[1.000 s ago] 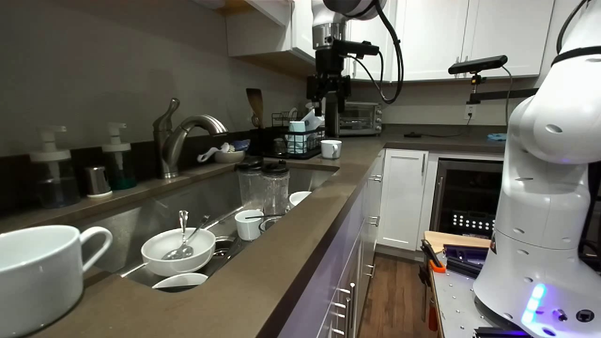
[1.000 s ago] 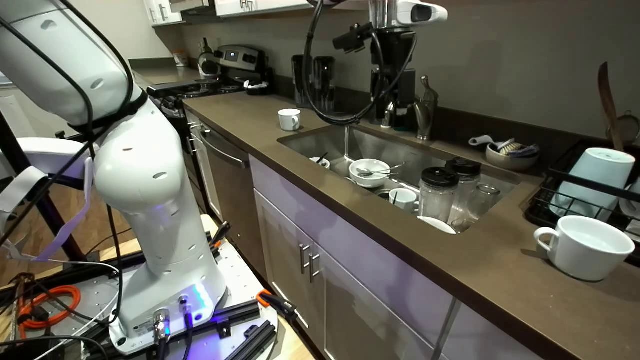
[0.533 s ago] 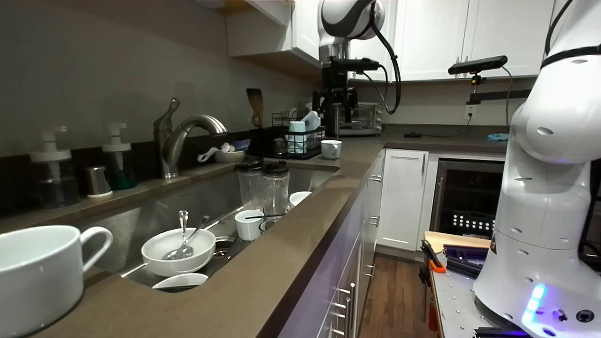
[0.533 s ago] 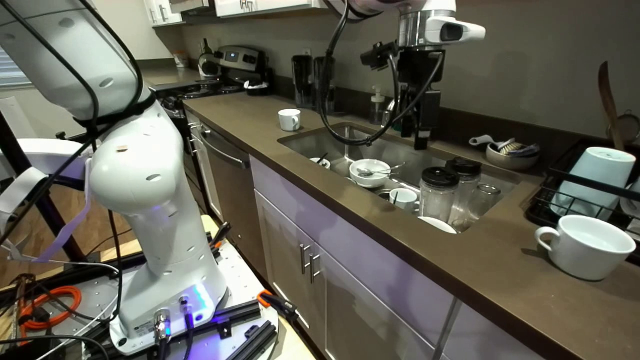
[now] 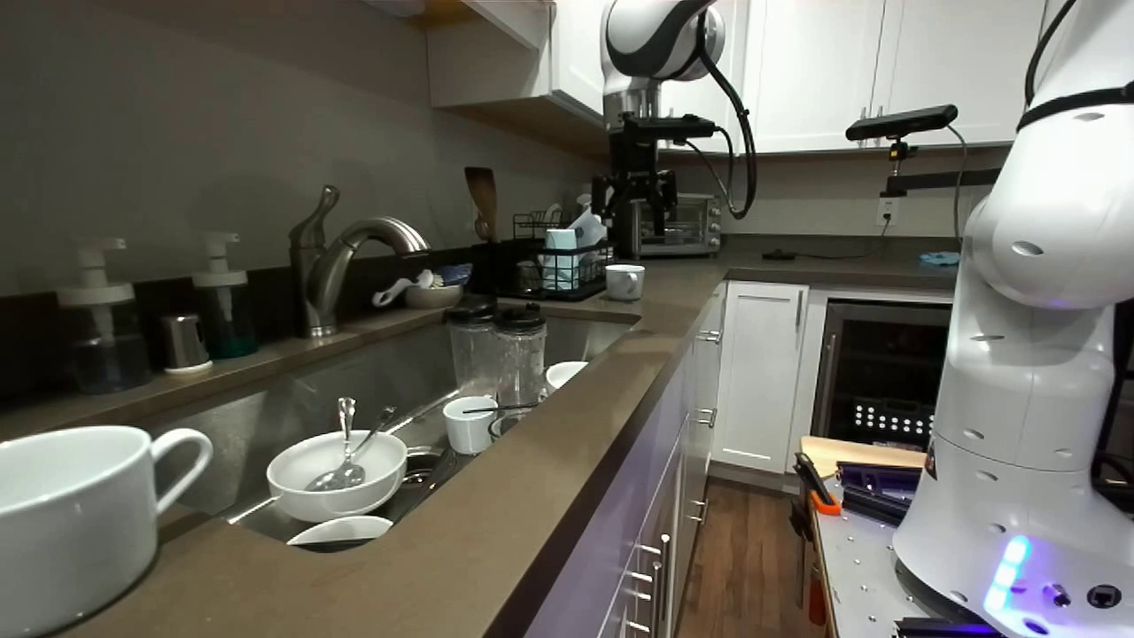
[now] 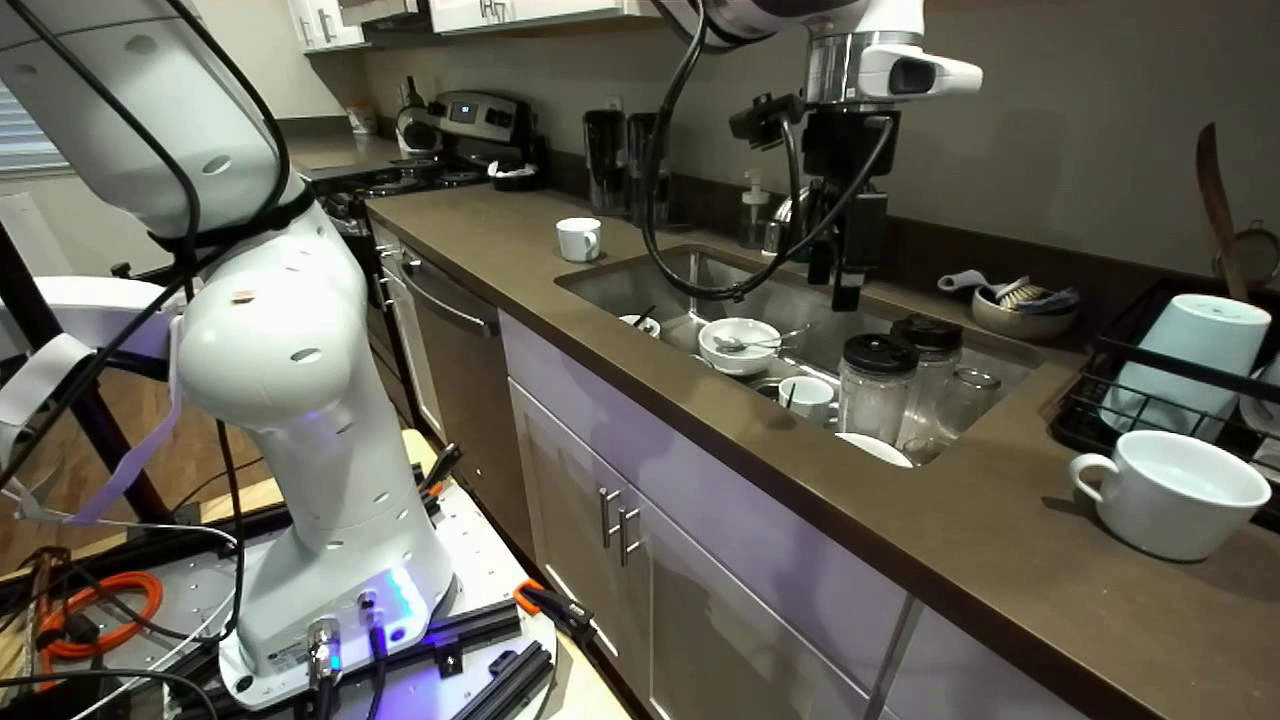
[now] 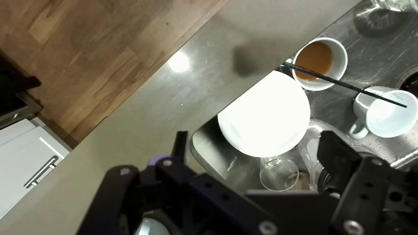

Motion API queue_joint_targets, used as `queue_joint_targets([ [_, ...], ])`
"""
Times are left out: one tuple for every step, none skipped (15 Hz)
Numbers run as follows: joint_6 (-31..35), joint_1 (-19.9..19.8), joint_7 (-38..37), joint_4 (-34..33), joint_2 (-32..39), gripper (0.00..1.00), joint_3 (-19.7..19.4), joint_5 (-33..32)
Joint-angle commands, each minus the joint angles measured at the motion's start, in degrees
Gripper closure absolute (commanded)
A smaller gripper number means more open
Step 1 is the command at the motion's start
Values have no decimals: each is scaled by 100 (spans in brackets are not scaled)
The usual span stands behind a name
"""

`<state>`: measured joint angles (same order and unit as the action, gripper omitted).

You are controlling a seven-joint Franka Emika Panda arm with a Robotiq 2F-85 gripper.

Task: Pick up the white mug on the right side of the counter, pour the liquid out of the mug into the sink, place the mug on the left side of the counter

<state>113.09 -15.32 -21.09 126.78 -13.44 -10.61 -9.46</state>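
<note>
A white mug (image 6: pixel 1165 505) stands upright on the right of the counter (image 6: pixel 1000 540), beside the black dish rack; it also shows at the far end in an exterior view (image 5: pixel 625 283). Whether it holds liquid cannot be seen. Another white mug (image 6: pixel 577 242) stands on the left of the counter, large in the foreground of an exterior view (image 5: pixel 71 532). My gripper (image 7: pixel 255 140) is open and empty, fingers (image 7: pixel 180 143) wide apart, high over the right end of the sink (image 6: pixel 655 285). In the wrist view a white rounded thing (image 7: pixel 152 227) is partly hidden behind the gripper.
The sink holds a bright white bowl (image 7: pixel 264 114), a mug with brown liquid (image 7: pixel 315 60), an upright white mug (image 7: pixel 390 114), a glass (image 7: pixel 279 174) and black-lidded jars (image 6: pixel 877 385). The faucet (image 5: pixel 328 266) rises behind. The dish rack (image 6: pixel 1090 410) stands right of the sink.
My gripper has moved down and toward the right mug, shifting right in both exterior views, mostly in the first half second. The mugs have not moved.
</note>
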Motion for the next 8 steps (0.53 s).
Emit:
queue_joint_targets([
  [9, -13, -62, -61, 88, 0, 1, -31],
  [37, -31, -99, -99, 156, 0, -13, -44],
  [26, -60, -154, -176, 250, 0, -38, -44],
  [19, -73, -160, -223, 308, 0, -66, -21],
  [7, -98, -163, -311, 405, 0, -125, 25],
  [23, -118, -192, -382, 482, 0, -175, 26],
  [-9, -139, -207, -516, 593, 0, -244, 73],
  [40, -166, -254, -633, 705, 0, -315, 94],
])
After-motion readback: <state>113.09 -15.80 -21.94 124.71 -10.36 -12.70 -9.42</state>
